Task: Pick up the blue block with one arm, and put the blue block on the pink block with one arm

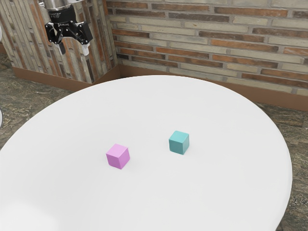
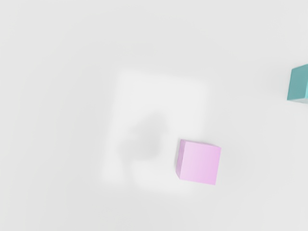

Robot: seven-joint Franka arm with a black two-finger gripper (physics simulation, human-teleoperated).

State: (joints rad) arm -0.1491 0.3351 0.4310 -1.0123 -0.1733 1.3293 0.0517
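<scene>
Blue block (image 1: 179,142) sitting on counter (image 1: 144,106), far below pincer (image 1: 73,45), lying out beyond pink block (image 1: 118,156). Cube, no long axis.
Pink block lying nearer, almost under pincer, apart from blue.
Pincer hanging high, released, carrying nothing.
Counting: one blue block, one pink block, one arm.

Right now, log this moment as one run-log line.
phase: pre-grasp | gripper: open, empty, raised | blue block: on table, untouched | pink block: on table, apart, bare top
</scene>
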